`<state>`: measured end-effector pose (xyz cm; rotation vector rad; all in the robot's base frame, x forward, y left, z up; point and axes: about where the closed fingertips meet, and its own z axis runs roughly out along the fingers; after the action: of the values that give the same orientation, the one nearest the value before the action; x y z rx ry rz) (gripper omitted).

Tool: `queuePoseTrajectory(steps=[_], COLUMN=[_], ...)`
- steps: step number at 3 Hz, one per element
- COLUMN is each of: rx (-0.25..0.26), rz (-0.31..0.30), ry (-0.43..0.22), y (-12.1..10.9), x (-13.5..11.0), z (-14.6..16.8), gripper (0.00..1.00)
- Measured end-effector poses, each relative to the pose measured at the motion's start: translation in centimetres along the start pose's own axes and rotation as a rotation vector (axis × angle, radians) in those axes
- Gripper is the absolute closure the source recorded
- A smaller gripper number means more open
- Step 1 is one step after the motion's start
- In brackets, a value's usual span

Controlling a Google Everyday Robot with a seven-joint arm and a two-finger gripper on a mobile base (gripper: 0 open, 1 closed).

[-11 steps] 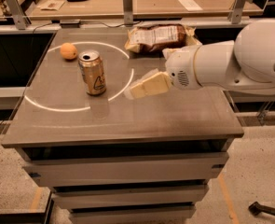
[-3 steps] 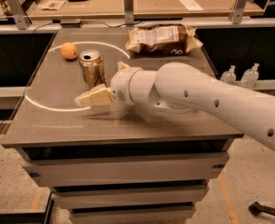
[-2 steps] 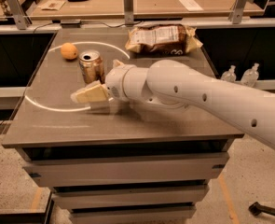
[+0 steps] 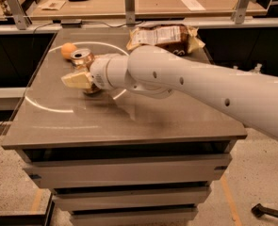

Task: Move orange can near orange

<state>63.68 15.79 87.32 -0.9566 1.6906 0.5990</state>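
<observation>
Gripper (image 4: 76,80): cream-coloured, wedge-shaped, at the end of a white arm (image 4: 200,84) that reaches in from the right across the counter (image 4: 129,121). It sits low over the left rear part of the surface, directly in front of the orange can (image 4: 82,57) and covering most of the can's body. Whether it grasps the can or is released cannot be told.

Orange can: upright cylinder of orange-gold metal with a shiny silver top; only the top and a dark sliver near the base show.

Orange (image 4: 68,50): small round fruit with matte skin, lower than the can, just beside it to the rear left and near the counter's left edge. Contact between the two cannot be judged.

Snack bag (image 4: 163,35): crinkled brown-and-white packet lying flat at the rear edge, well apart from the can, on the far side of the arm.

Counter: smooth grey-brown slab with straight edges and a faint sheen, marked with a thin white arc (image 4: 44,108) curving around the can's position. Open surface runs from the gripper to the front edge and the left front corner. Flat drawer fronts (image 4: 129,171) are stacked below.

Rear bench (image 4: 152,4): pale wood top with metal uprights, just behind the counter.
</observation>
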Motion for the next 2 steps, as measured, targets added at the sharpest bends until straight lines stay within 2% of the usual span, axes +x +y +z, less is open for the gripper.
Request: queuePoseTrajectory(steps=[1,2], rx=[-0.007,-0.047], rz=[-0.007,-0.008], ry=[0.009,-0.024], y=[0.0,-0.6], x=[-0.8,-1.4], z=[1.0,2.1], gripper=[0.65,0.88])
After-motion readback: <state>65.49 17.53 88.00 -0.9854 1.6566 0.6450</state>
